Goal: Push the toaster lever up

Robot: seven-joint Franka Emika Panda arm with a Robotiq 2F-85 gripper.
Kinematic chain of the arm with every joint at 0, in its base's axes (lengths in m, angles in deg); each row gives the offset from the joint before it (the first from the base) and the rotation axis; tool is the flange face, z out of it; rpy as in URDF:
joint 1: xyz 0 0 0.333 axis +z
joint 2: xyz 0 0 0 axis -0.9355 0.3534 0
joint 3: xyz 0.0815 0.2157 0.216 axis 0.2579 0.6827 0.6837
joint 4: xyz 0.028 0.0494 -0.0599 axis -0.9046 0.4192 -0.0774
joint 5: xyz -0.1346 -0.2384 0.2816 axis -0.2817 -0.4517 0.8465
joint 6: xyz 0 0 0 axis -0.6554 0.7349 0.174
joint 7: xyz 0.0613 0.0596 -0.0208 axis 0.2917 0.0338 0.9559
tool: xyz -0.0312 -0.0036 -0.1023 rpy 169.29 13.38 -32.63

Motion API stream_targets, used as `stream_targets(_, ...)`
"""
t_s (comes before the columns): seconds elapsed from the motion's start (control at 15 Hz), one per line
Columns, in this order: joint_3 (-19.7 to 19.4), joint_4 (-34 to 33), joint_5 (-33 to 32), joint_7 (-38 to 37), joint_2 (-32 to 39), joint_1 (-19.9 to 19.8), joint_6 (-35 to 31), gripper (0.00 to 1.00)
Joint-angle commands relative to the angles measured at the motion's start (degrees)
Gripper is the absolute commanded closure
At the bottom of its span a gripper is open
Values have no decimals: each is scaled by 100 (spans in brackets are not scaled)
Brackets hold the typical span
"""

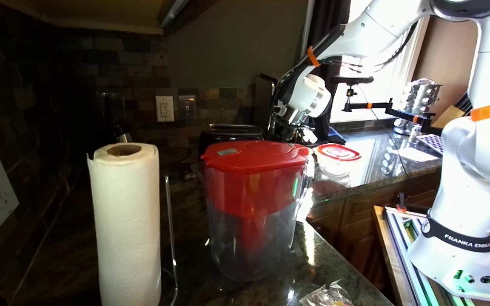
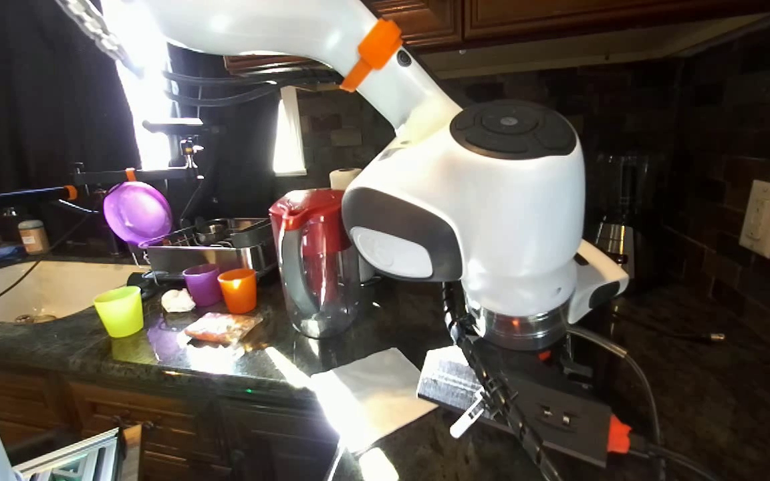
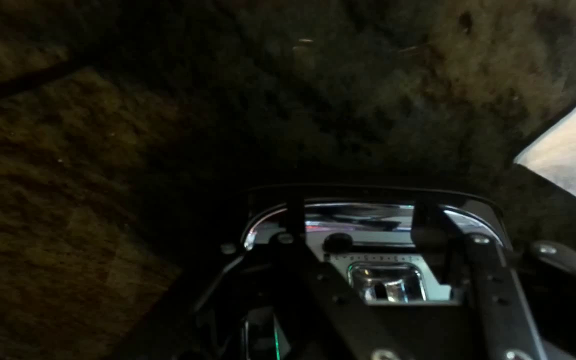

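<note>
The toaster [image 1: 230, 132] is dark with a shiny metal rim. In an exterior view it stands behind the pitcher, partly hidden by it. In the wrist view the toaster's shiny end panel [image 3: 363, 212] lies below the gripper, with a round black knob [image 3: 338, 243], a numbered scale and a chrome rectangular piece [image 3: 388, 282]. I cannot tell which part is the lever. My gripper [image 3: 360, 219] is open and empty, its two dark fingers apart over this panel. Contact cannot be told. In an exterior view the wrist [image 2: 525, 227] hides the fingers and the toaster.
A clear red-lidded pitcher [image 1: 253, 212] and a paper-towel roll [image 1: 128, 229] stand nearby. A red-lidded container [image 1: 337, 153] sits beyond the pitcher. A pale flat sheet [image 2: 375, 394] lies near the wrist. Cups [image 2: 119, 311] and a dish rack [image 2: 211, 257] are farther off.
</note>
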Motion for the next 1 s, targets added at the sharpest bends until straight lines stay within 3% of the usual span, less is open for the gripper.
stream_targets(0.0,23,-108,184,195,87,-61,196,45)
stream_targets(0.6,28,-145,222,195,55,-68,186,53)
stream_targets(0.93,40,-163,234,187,58,-71,182,72)
